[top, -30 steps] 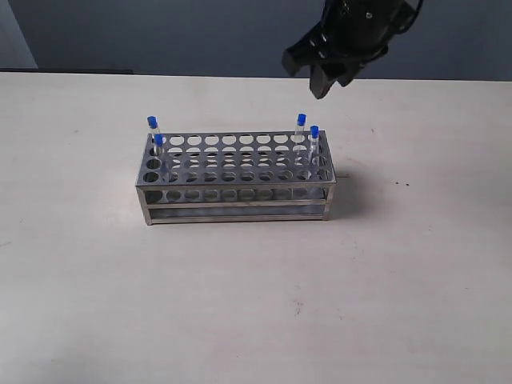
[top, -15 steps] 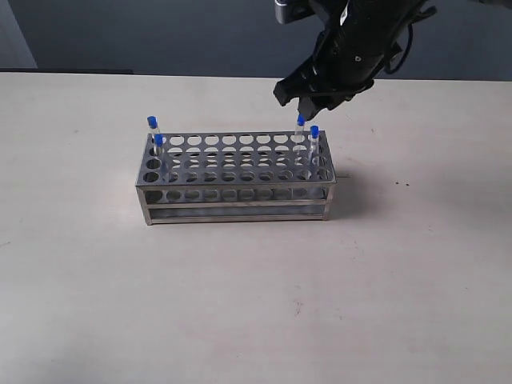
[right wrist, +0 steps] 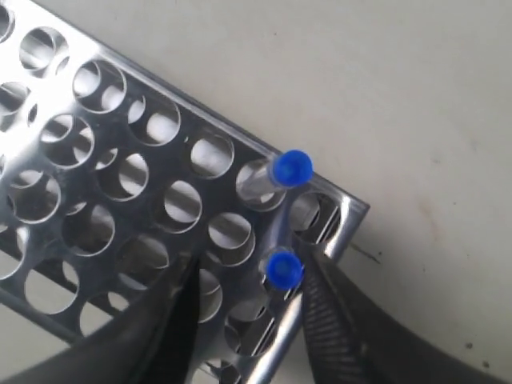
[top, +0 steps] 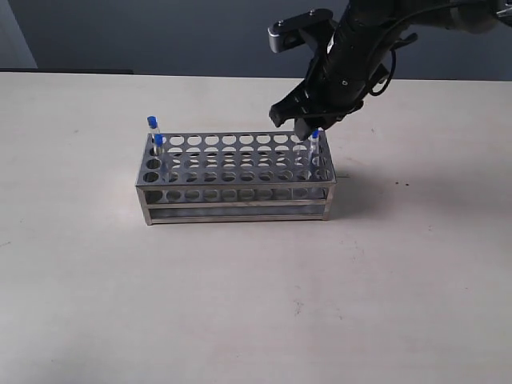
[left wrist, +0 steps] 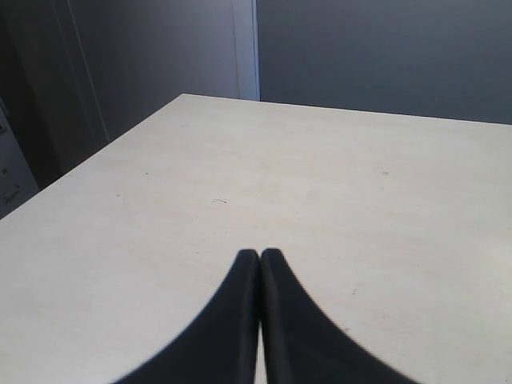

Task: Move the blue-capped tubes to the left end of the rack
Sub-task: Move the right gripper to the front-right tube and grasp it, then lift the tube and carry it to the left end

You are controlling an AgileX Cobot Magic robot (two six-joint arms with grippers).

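The metal rack (top: 236, 178) stands mid-table. Two blue-capped tubes (top: 151, 122) (top: 158, 141) stand at its left end. At the right end one tube (top: 314, 134) shows beside my right gripper (top: 302, 128); the gripper hides the other tube there. In the right wrist view the right gripper (right wrist: 254, 266) is open over the rack's corner (right wrist: 346, 210). One blue cap (right wrist: 283, 269) sits between its fingers, close to one finger (right wrist: 328, 312). The second cap (right wrist: 292, 166) stands just beyond the tips. My left gripper (left wrist: 260, 256) is shut and empty, over bare table.
The pale tabletop (top: 240, 304) stretches all round the rack. A dark wall (top: 160, 32) runs behind the table's far edge. The left wrist view shows a table corner (left wrist: 184, 96) and a dark wall beyond it.
The right gripper has come down and slightly left from above the rack's right end to the tubes there, and now covers the rear right tube. The rack and tubes have not moved.
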